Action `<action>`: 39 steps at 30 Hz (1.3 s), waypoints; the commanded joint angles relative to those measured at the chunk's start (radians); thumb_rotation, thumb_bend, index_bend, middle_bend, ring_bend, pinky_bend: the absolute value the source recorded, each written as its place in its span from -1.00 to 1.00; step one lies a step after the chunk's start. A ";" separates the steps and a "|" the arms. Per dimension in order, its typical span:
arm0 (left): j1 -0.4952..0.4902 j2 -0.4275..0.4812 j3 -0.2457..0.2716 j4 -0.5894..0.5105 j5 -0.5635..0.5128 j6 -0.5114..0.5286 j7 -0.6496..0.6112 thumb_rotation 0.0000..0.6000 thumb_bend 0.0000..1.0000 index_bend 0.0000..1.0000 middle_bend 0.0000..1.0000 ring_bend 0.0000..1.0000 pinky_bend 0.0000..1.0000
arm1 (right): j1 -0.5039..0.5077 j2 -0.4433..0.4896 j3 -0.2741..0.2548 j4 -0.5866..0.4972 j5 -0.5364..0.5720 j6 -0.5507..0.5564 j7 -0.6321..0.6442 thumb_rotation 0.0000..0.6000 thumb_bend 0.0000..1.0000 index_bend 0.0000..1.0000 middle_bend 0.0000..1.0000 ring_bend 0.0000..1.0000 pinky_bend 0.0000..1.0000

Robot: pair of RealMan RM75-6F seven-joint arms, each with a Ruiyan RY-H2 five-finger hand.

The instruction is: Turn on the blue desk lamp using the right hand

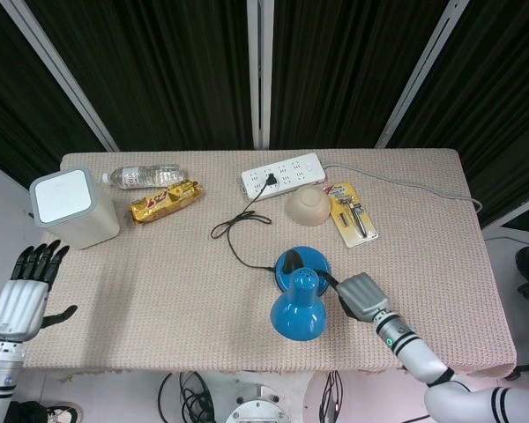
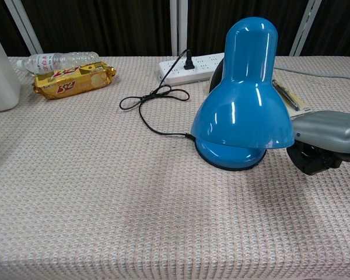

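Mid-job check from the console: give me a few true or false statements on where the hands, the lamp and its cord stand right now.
1. The right hand is beside the blue desk lamp. True.
2. The lamp's plug sits in the power strip. True.
3. The left hand holds the water bottle. False: it holds nothing, fingers apart, off the table's near left edge; the water bottle lies at the far left.
4. The lamp has tipped over. False: it stands on its base.
5. The bowl sits beside the power strip. True.
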 commanded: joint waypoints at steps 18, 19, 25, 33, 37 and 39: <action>0.001 0.000 0.000 0.000 0.000 0.002 -0.001 1.00 -0.81 -1.00 -1.00 -1.00 -1.00 | 0.027 -0.002 -0.042 -0.004 0.055 0.019 -0.008 1.00 0.65 -1.00 0.75 0.60 0.68; 0.001 0.000 0.001 0.001 0.000 0.001 -0.001 1.00 -0.81 -1.00 -1.00 -1.00 -1.00 | 0.027 -0.002 -0.044 -0.003 0.056 0.021 -0.006 1.00 0.65 -1.00 0.75 0.60 0.68; 0.000 -0.001 0.000 0.002 -0.003 -0.001 -0.001 1.00 -0.81 -1.00 -1.00 -1.00 -1.00 | 0.023 0.001 -0.053 0.002 0.056 0.030 0.013 1.00 0.65 -1.00 0.75 0.60 0.68; 0.002 0.000 -0.001 0.001 -0.003 0.003 -0.005 1.00 -0.81 -1.00 -1.00 -1.00 -1.00 | -0.043 0.016 -0.034 0.016 -0.138 0.241 0.065 1.00 0.63 -1.00 0.73 0.59 0.68; 0.002 0.002 -0.001 0.002 -0.003 0.004 -0.010 1.00 -0.81 -1.00 -1.00 -1.00 -1.00 | -0.129 0.053 -0.054 0.031 -0.246 0.410 0.115 1.00 0.29 -1.00 0.51 0.46 0.63; 0.002 0.002 0.000 0.003 -0.002 0.002 -0.011 1.00 -0.81 -1.00 -1.00 -1.00 -1.00 | -0.176 0.102 -0.088 0.032 -0.280 0.461 0.133 1.00 -0.34 -1.00 0.06 0.07 0.35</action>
